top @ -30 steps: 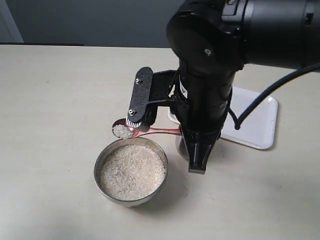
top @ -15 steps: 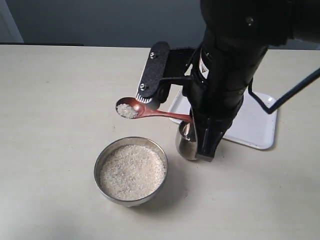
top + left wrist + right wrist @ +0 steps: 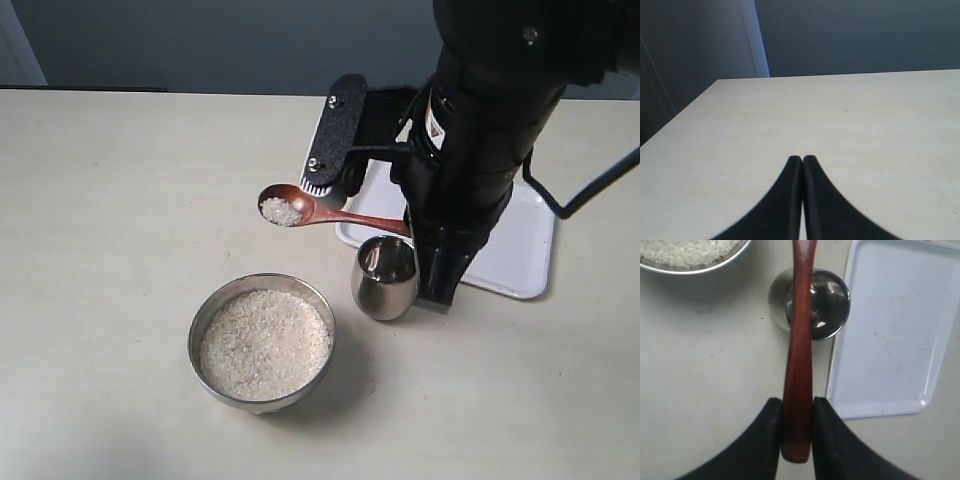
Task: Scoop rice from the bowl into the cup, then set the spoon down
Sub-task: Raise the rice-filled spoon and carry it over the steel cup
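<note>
My right gripper [image 3: 796, 402] is shut on the handle end of the dark wooden spoon [image 3: 335, 216]. The spoon is held level in the air, and its small bowl carries a heap of rice [image 3: 280, 211]. That loaded end hangs up and to the left of the steel cup [image 3: 385, 278], while the handle [image 3: 799, 340] crosses above the cup's mouth [image 3: 818, 304]. The cup's inside looks shiny and dark. The wide steel bowl [image 3: 200, 318] sits on the table left of the cup, full of rice [image 3: 265, 345]. My left gripper [image 3: 802, 159] is shut on nothing above bare table.
A white tray [image 3: 505, 255] lies flat just behind and to the right of the cup, its edge [image 3: 836, 365] close to the cup. The right arm's black body [image 3: 480, 130] towers over tray and cup. The bowl's rim [image 3: 690, 269] shows in the right wrist view.
The right arm has lifted the loaded spoon off the bowl's rim and carried it up and to the right. The cup, partly hidden a second ago, now shows more fully.
</note>
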`<state>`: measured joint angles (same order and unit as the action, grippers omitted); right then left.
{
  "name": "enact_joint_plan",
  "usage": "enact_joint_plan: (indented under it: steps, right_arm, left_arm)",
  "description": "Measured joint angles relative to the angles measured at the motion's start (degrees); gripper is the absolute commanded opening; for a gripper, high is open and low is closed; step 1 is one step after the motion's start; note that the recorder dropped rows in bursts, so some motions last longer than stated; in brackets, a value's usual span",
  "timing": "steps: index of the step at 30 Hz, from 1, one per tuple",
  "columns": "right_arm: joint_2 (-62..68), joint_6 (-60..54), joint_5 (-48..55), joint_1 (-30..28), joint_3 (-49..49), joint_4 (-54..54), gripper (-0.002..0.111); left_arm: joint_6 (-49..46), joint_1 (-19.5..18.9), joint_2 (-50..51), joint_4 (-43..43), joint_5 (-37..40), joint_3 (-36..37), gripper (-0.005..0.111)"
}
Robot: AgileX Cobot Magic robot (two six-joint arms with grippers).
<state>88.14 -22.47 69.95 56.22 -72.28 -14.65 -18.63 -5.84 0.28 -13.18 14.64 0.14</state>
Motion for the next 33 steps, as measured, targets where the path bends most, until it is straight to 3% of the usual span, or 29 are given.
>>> enact_joint_plan:
  steps: [6, 19, 33]
  right_arm:
    - [0.0, 0.0, 0.0, -2.5, 3.1, 0.4, -0.001]
    - [0.0, 0.1, 0.0, -13.6, 3.8, 0.7, -0.001]
    - [-0.1, 1.2, 0.1, -13.7, 12.7, 2.2, -0.001]
  left_arm:
    - [0.0, 0.0, 0.0, 0.0, 0.0, 0.0, 0.001]
    - [0.0, 0.0, 0.0, 0.0, 0.0, 0.0, 0.001]
    - [0.0, 0.0, 0.0, 0.0, 0.0, 0.0, 0.001]
